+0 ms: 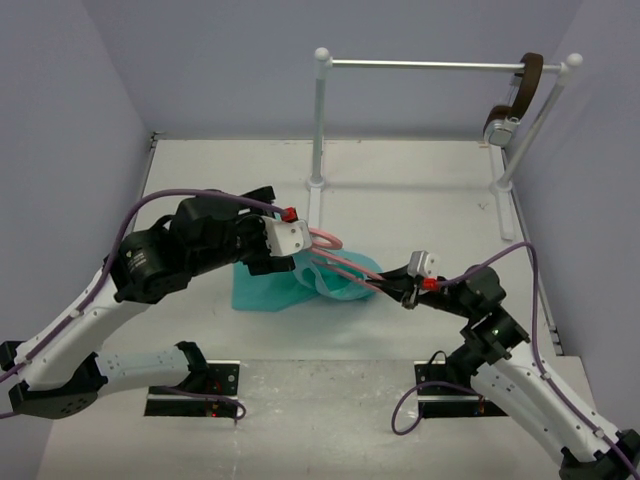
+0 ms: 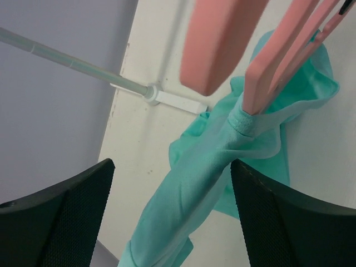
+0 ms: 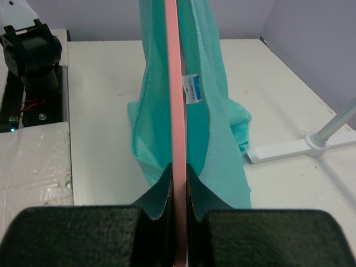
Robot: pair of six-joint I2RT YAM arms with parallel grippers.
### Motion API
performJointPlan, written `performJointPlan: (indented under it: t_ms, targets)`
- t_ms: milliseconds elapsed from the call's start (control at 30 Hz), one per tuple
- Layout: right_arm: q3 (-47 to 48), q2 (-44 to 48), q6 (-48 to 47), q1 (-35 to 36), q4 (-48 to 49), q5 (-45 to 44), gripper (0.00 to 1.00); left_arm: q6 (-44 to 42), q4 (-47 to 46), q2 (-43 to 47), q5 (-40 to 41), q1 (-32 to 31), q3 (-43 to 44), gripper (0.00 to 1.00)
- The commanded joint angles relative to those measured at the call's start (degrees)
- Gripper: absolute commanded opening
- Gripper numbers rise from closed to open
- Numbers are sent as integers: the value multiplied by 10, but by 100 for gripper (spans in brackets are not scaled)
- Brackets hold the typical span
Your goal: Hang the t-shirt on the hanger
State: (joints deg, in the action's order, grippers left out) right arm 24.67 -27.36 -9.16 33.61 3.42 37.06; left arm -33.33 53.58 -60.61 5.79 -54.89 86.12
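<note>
Right wrist view first: the right claw (image 3: 178, 178) is pinched tight on the thin pink bar of the hanger (image 3: 173, 83), one pad on each side. The teal t-shirt (image 3: 222, 128) drapes down both flanks of that bar (its small white label sits just beside the plastic). So part of the hanger is already inside the cloth.

Over to the left wrist view. The left claw (image 2: 171, 164) stands wide, its black fingers (image 2: 61, 222) well apart and gripping nothing. A twisted length of shirt runs down between them from the hanger, where a ribbed hem wraps around one pink arm. Whether that hem is the neck or a sleeve, I cannot tell.

From the top external view, the hanger looks raised off the surface (image 1: 420, 200) near its middle, with the hook toward the far edge. The shirt partly hangs from it, and the rest is heaped on the surface toward the near edge, left of middle.

My read is that the threading step is in hand and about halfway done. The cloth is bunched on one arm of the hanger, not spread across both shoulders.

The next move calls for the left claw to close on the cloth near that hem and draw it along and over the hanger. The right claw needs to hold the bar steady meanwhile (a slip there would let the shirt slide back off).
</note>
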Motion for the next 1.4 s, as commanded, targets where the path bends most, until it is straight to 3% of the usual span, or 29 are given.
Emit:
performJointPlan:
  t_ms: [0,100,133,167,200,267,567,633,667,700,767,800,967,1167,1367]
  targets:
    - [43,-4,-35,-4,27,16,0,15,17,6,-26,-1,-10,73]
    - [50,-7,-45,-4,27,19,0,26,31,8,-41,-1,-14,72]
    - [52,-8,-52,-4,27,25,0,27,33,11,-42,-1,-20,63]
    - [53,-8,-55,-4,27,28,0,25,34,14,-42,-1,-22,61]
    - [54,-6,-57,-4,27,28,0,22,32,17,-45,-1,-26,33]
    - [53,-5,-61,-5,27,25,0,25,20,35,-47,-1,-33,2]
    - [51,-29,-35,-9,47,0,2,36,-14,74,-151,-1,-34,0]
    - [54,-36,-2,-9,56,-30,18,46,-24,77,-156,-1,-41,0]
    - [59,-40,24,-8,59,-59,33,52,-28,79,-148,-1,-48,0]
    - [64,-43,50,-9,57,-90,57,56,-34,82,-128,-1,-55,0]
    - [87,-47,114,-9,28,-159,92,66,-45,88,-99,-1,-68,0]
    - [95,-46,146,-10,10,-194,96,71,-48,91,-89,-1,-74,0]
    - [94,-24,350,-9,-48,-317,99,94,-87,107,-42,-1,-112,0]
    - [5,-25,608,0,6,-311,99,134,-160,111,-10,-1,-147,0]
    - [19,-109,653,116,37,-457,93,170,-201,112,-89,-1,-175,0]
